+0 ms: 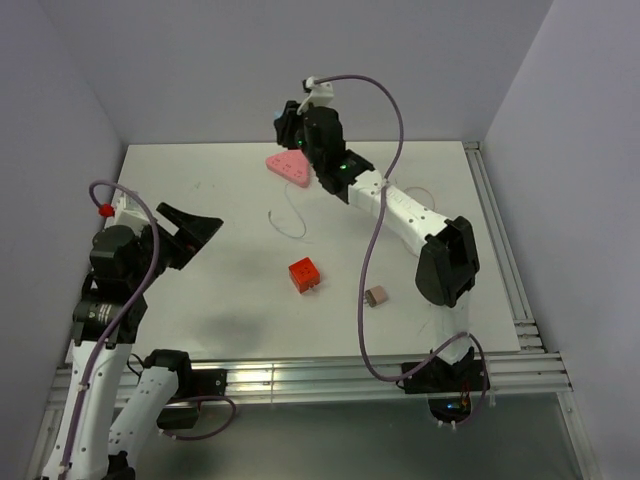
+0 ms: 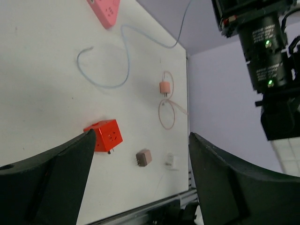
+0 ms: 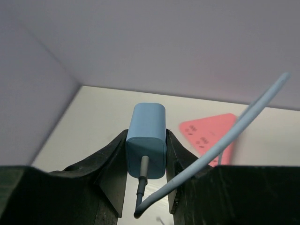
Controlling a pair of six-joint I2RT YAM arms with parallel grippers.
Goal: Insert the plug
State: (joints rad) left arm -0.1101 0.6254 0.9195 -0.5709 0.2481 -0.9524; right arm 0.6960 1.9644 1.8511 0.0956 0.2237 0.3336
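Your left pincer stands wide and holds nothing. Its two dark, matte fingers hang over the left part of the bench, touching nothing.

Between those fingers, in the left wrist view, you see a red cube with sockets in its faces, sitting on the bench. Just right of it lies a small brown block adapter, and beside that a smaller white piece. Farther back there is a peach plug with its thin cord curled in loops.

A thin pale-blue cable curves loosely across the middle of the bench. At the far edge lies a flat pink socket strip, triangular with rounded corners and small holes in its top.

Your right pincer is closed on the blue plug, a smooth rounded block clamped by its sides. It is held in the air over the far edge of the bench, near the pink strip and apart from it. The cable leaves the plug's near end and bends away to the right.

The bench top is plain white and matte, with aluminium rails along its near and right edges. Pale lilac walls close it in on the left, far and right sides.
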